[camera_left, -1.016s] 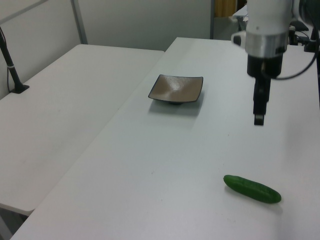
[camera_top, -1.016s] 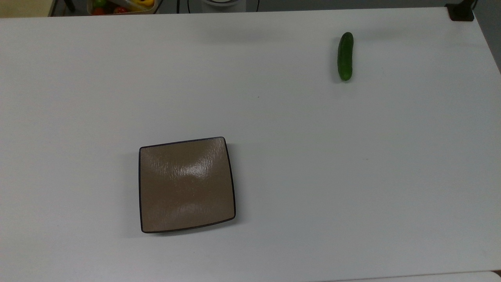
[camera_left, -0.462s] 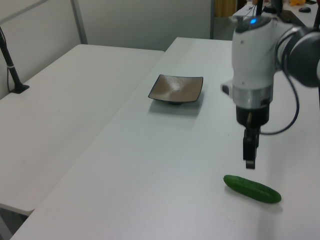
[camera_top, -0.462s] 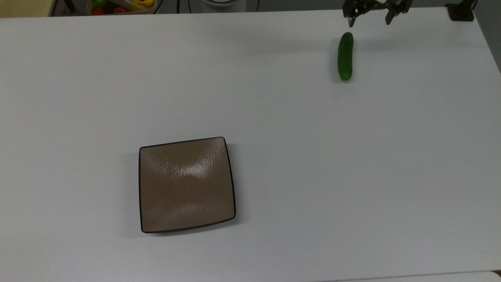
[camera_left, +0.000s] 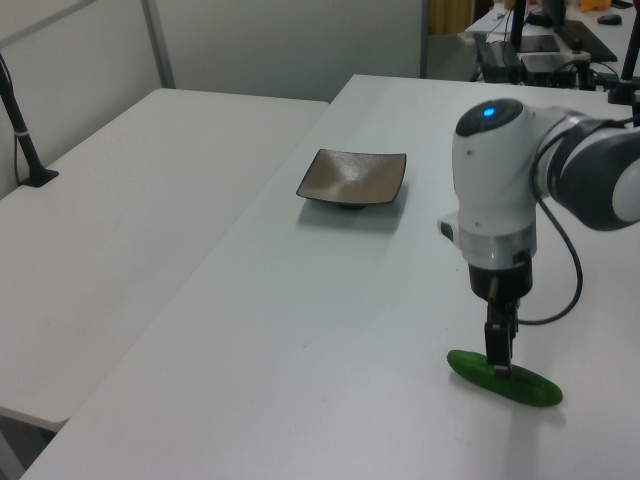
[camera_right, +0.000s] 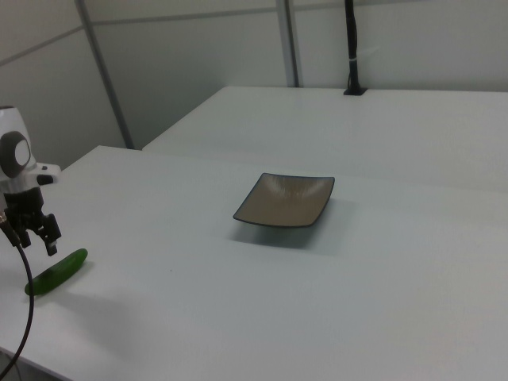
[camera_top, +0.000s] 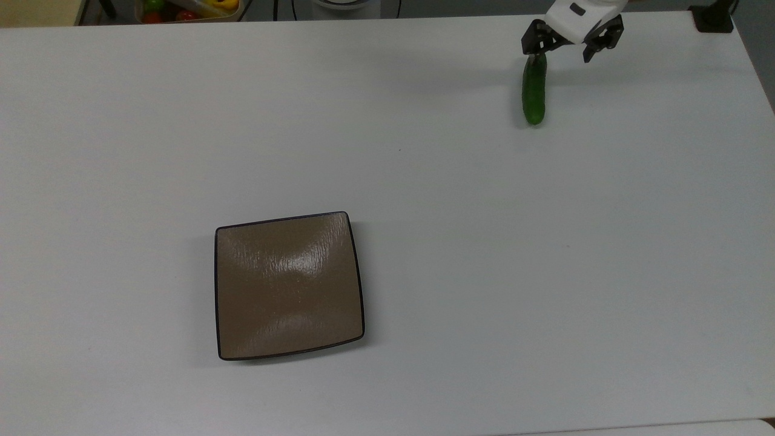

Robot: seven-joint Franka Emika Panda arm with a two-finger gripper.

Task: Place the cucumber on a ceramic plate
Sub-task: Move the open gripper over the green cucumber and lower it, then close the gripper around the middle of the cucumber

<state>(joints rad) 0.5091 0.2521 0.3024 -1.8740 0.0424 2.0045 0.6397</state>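
Top view gives me the gripper [camera_top: 560, 48] with its black fingers spread apart, low over the far end of the cucumber [camera_top: 534, 91], a smooth, glossy dark green rod lying on the matte white table [camera_top: 484, 242]. Well apart sits the plate [camera_top: 289, 284], square, shiny brown, faintly streaked.
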